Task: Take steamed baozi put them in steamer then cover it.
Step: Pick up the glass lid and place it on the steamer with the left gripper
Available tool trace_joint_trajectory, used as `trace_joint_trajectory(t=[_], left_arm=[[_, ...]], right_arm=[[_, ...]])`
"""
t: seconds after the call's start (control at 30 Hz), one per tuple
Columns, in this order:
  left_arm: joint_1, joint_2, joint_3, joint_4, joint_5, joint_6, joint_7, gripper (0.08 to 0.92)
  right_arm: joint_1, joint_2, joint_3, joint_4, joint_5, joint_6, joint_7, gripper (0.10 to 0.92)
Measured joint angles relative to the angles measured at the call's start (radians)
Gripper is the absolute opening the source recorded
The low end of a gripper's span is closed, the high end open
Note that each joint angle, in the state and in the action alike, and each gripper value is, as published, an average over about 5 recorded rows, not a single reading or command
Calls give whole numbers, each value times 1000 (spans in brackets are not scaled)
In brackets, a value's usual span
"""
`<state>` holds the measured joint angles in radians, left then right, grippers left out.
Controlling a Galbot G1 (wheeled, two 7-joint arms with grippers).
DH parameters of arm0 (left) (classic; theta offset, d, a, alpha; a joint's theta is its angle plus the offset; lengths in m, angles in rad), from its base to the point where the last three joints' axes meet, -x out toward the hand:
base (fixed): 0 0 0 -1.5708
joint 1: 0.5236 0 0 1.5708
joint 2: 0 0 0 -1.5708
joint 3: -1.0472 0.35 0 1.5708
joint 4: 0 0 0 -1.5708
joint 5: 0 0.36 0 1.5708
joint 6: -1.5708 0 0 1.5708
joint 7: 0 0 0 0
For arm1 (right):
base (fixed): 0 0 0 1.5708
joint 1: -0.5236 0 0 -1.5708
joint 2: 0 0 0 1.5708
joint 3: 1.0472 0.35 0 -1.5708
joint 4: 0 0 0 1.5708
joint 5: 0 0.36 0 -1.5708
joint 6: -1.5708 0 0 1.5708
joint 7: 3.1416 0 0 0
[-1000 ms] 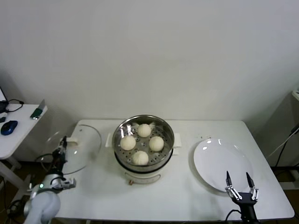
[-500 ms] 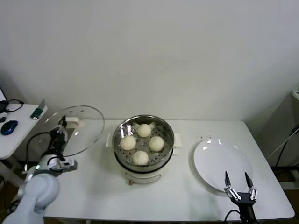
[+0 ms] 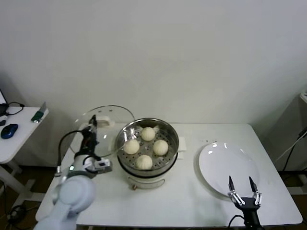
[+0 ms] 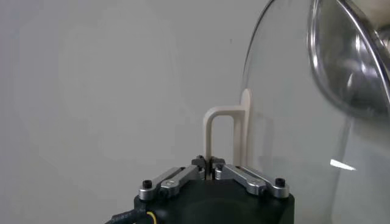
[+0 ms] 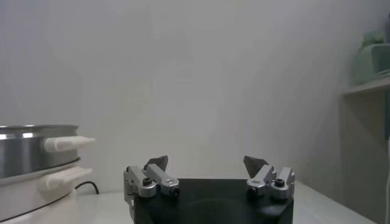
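Head view, L to R: left gripper (image 3: 91, 128) clamping glass cover (image 3: 103, 129) by handle, raised beside steamer (image 3: 147, 146); four baozi (image 3: 144, 162) sitting in steamer tray; right gripper (image 3: 243, 188) idling w/ fingers apart near white plate (image 3: 225, 163).

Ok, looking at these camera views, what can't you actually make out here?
- Head view: the left gripper holding the cover; its fingertips are too small to see.
- Left wrist view: the steamer is cut off by the frame edge and seen through glass; no baozi visible.
- Right wrist view: the plate under the right gripper is out of frame; the steamer's inside is hidden by its wall.
- Head view: the small items on the side desk are too small to identify.
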<state>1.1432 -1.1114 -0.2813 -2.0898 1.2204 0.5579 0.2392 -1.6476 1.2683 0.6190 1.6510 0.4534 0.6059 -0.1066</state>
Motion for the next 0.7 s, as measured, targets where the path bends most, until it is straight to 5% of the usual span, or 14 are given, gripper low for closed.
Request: trace_joint_trajectory(t=[0.7], left_arm=[[-56, -357, 295, 123, 308, 91, 27, 135]], right_arm=[[4, -21, 0, -28, 16, 29, 1, 823]])
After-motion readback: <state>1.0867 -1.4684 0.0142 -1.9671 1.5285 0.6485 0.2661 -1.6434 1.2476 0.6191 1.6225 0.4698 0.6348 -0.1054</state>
